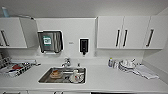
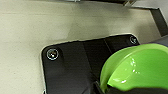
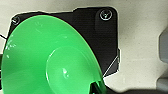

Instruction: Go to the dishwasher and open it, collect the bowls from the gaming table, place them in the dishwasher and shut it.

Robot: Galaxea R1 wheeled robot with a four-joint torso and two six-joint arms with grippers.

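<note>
Head view faces a kitchenette wall: white tabletop (image 1: 105,78) with a steel sink (image 1: 63,75) set into it, dishes piled in the basin; faucet (image 1: 66,62) just behind the sink; dish rack (image 1: 15,68) with red and dark items at the left end of the tabletop; a cluster of cups and a bottle (image 1: 110,62) right of the sink, folded cloth (image 1: 146,72) beyond them near the corner; white wall cabinets (image 1: 130,32) with dark bar handles above, a paper towel dispenser (image 1: 50,41) and a dark soap dispenser (image 1: 83,46) on the wall between the cabinet groups. Left wrist view: pale yellow-green bowl (image 2: 140,68) sits close to the camera above the robot's dark plate, pale floor (image 2: 37,37) behind; dark parts at the bowl's lower rim, but cannot tell whether the left jaws are clenched on it. Right wrist view: bright green bowl (image 3: 50,57) takes up much of the picture, tilted, inside facing the camera, over the dark plate and pale floor; a dark part touches its rim at the lower edge; cannot tell the state of the right jaws either; the bowls are up at the wrists, one per arm.
</note>
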